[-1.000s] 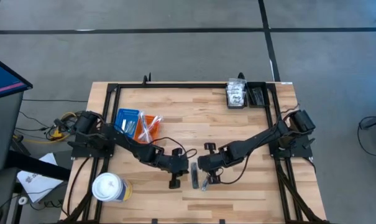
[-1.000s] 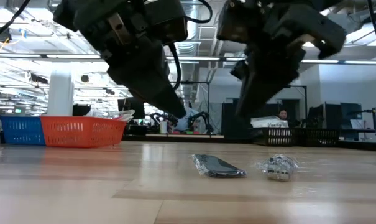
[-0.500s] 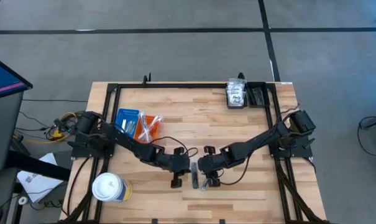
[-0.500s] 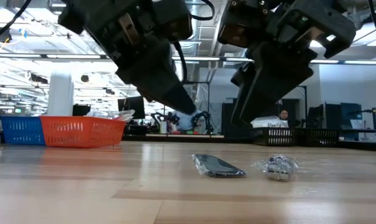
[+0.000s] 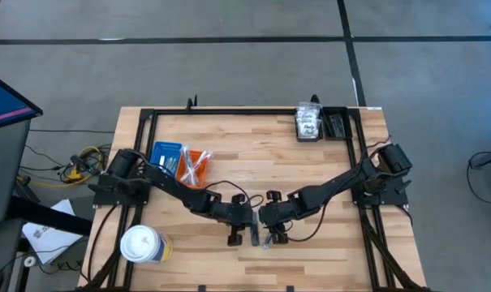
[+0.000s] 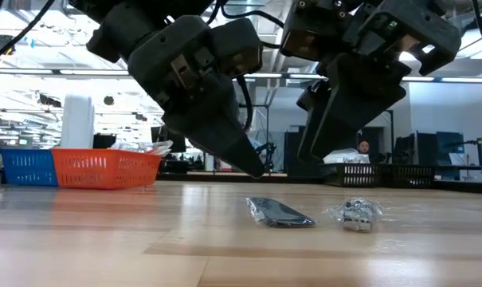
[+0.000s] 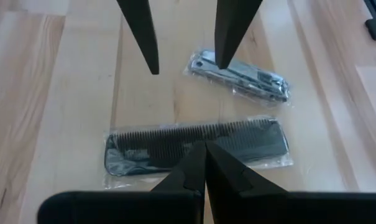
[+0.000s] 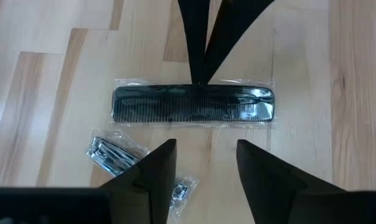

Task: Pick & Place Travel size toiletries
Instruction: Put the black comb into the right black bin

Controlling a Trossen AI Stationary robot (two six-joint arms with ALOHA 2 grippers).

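Low view: wrapped dark comb (image 6: pixel 280 213) and clear packet (image 6: pixel 353 214) lie flat on the wooden table (image 6: pixel 105 239), just beside each other. Left gripper (image 6: pixel 252 167) hovers above the comb, fingers pressed together, empty. Right gripper (image 8: pixel 205 163) hovers alongside, fingers parted, empty. Orange tray (image 6: pixel 105 168) and blue tray (image 6: pixel 21 167) sit farther back.

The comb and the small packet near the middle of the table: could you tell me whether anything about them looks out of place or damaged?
Nothing stands out. The black comb lies flat in its clear wrapper, and the small clear packet lies beside it, apart from it. Both look intact. The left gripper is shut and the right gripper open, both above them.
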